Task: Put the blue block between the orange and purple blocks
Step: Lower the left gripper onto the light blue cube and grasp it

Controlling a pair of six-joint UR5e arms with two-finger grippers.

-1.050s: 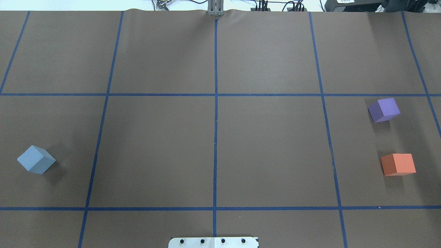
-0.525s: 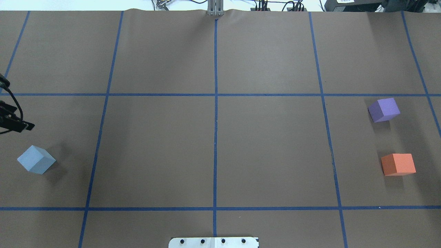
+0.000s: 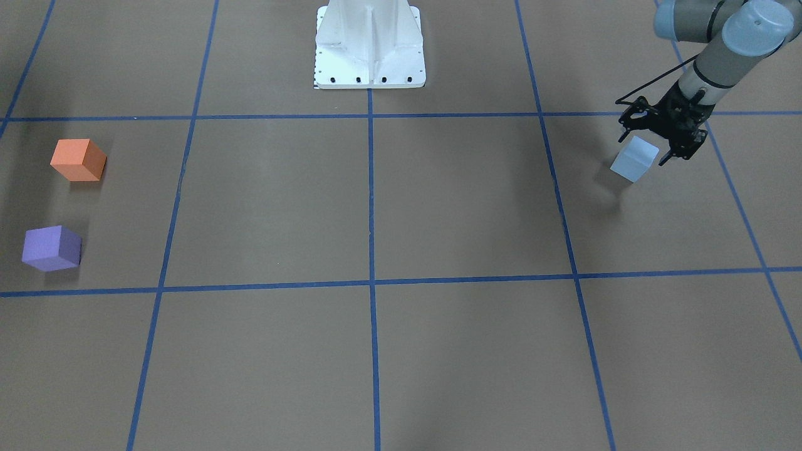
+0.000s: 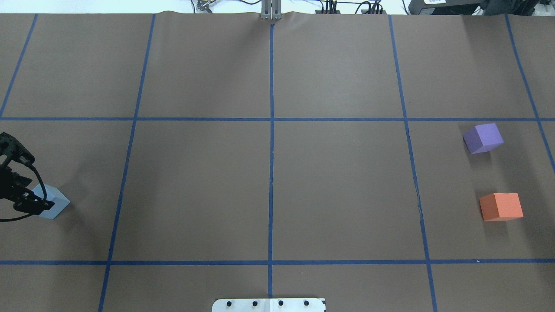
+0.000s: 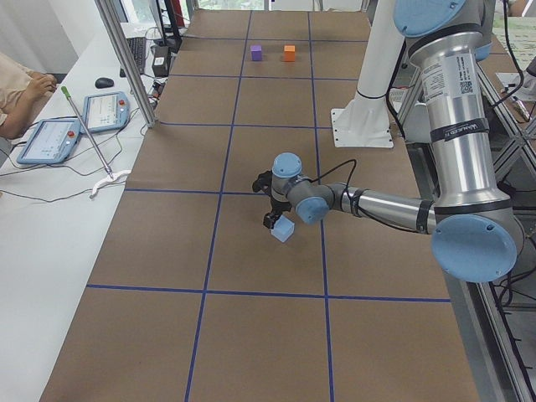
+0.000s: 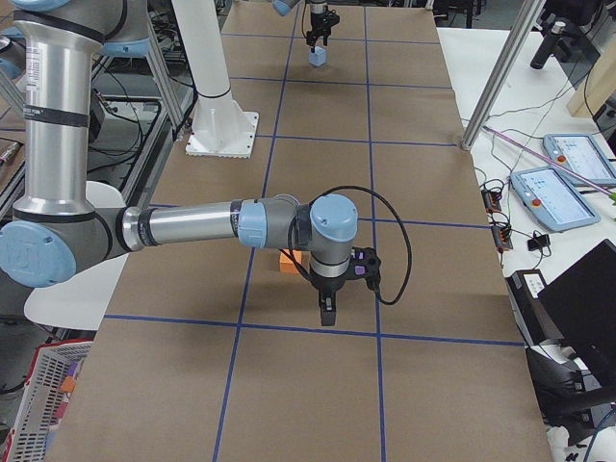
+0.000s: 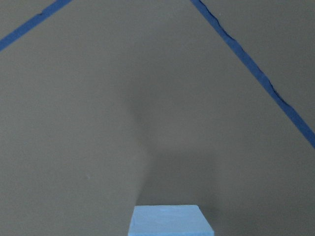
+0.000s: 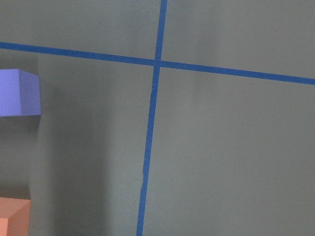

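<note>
The light blue block (image 3: 634,160) rests on the brown table on my left side; it also shows in the overhead view (image 4: 55,204) and at the bottom edge of the left wrist view (image 7: 171,222). My left gripper (image 3: 645,149) is open and hangs low over it, fingers on either side of its top. The purple block (image 4: 483,138) and the orange block (image 4: 501,206) lie apart on the far right side. My right gripper (image 6: 327,310) shows only in the exterior right view, near the orange block (image 6: 286,262); I cannot tell whether it is open or shut.
Blue tape lines (image 4: 271,173) divide the table into squares. The white robot base plate (image 3: 369,75) stands at the robot's edge. A side bench with tablets (image 5: 50,138) and an upright pole (image 5: 126,63) runs along the operators' side.
My left gripper came in from the left edge of the overhead view and moved toward the robot, ending over the blue block. The blocks have not moved.
</note>
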